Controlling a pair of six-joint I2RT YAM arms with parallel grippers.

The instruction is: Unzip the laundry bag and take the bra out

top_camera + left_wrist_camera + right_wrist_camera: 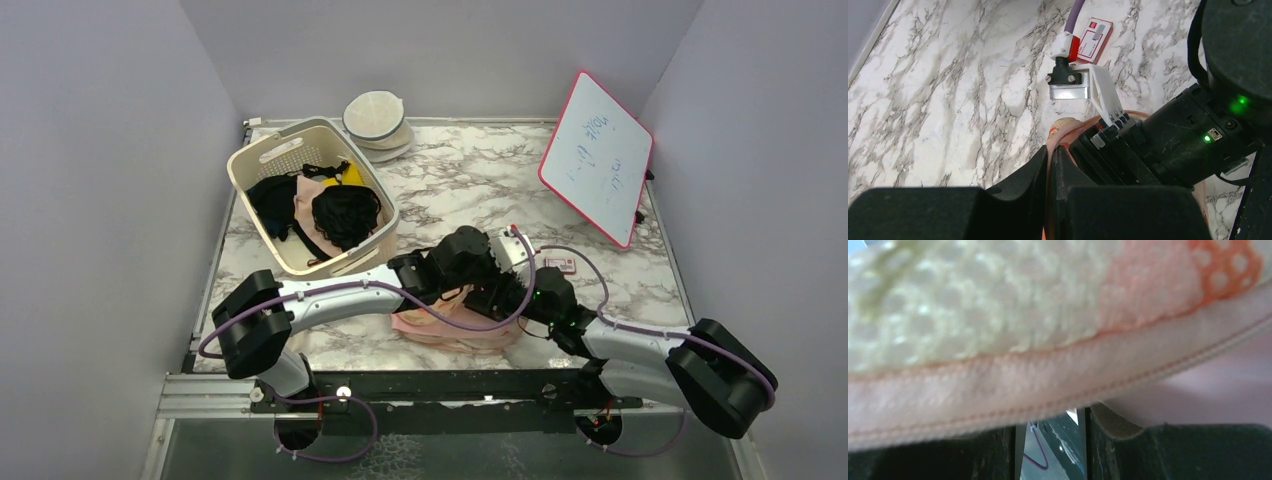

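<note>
Both arms are crowded over the laundry bag [455, 328] at the near table edge. The left gripper [1052, 165] is pinched on its peach rim; I can't tell whether the right gripper [1050, 440] is gripping. I'd keep that rim taut and pull slowly so the seam doesn't bunch.

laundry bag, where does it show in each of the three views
Top external: the laundry bag lies on the table's near centre, mostly under the two wrists.
Left wrist: a thin peach edge of it runs up bottom centre, nipped between the left gripper fingers.
Right wrist: its seam and mesh fill the frame, too close to see its outline.
Shared landmark: the peach stitched edge.
</note>
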